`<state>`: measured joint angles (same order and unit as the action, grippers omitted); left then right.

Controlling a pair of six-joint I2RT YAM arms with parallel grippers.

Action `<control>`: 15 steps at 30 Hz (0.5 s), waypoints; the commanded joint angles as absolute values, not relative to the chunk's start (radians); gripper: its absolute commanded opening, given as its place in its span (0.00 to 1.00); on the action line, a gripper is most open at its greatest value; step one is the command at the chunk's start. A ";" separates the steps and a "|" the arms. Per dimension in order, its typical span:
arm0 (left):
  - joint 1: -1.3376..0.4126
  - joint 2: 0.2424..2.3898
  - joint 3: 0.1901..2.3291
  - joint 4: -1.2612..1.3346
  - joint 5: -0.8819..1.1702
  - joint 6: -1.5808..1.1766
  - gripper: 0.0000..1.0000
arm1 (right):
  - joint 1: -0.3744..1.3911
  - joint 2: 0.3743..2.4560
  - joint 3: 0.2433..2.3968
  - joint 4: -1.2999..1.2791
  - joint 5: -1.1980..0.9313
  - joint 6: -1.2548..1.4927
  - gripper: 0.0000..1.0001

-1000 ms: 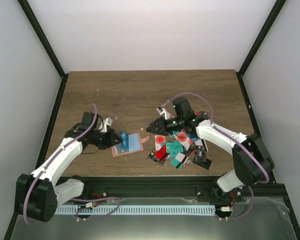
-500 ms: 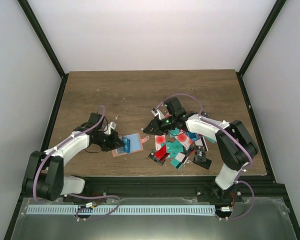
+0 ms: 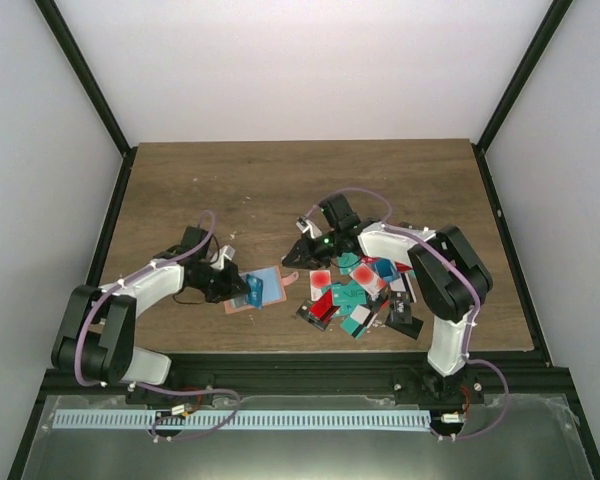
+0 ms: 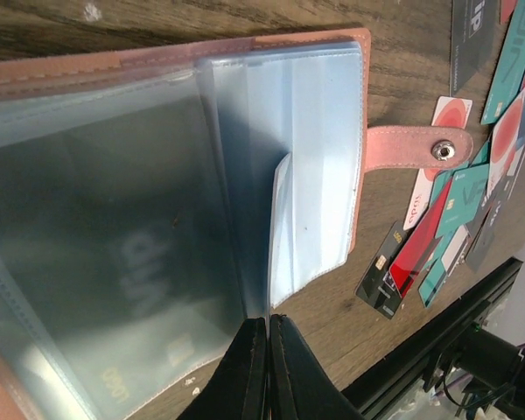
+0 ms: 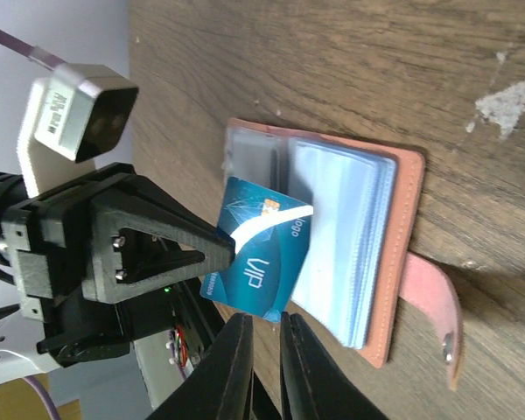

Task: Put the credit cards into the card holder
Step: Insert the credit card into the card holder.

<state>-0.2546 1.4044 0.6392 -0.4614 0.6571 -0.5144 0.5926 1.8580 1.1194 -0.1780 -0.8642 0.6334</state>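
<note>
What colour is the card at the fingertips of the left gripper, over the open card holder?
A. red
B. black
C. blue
C: the right wrist view shows the left gripper pinching a blue card marked VIP above the open card holder.

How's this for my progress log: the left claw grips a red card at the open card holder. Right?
No: the card is blue, not red, as the right wrist view shows. The left claw does grip it at the open card holder.
</note>
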 commanded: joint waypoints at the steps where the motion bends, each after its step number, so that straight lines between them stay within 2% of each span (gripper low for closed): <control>1: -0.247 1.438 0.632 -0.429 0.651 -0.493 0.04 | 0.603 1.906 1.159 -0.167 -0.886 0.603 0.12; 15: -0.244 1.474 0.622 -0.337 0.660 -0.509 0.04 | 0.616 2.001 1.170 -0.188 -0.885 0.552 0.09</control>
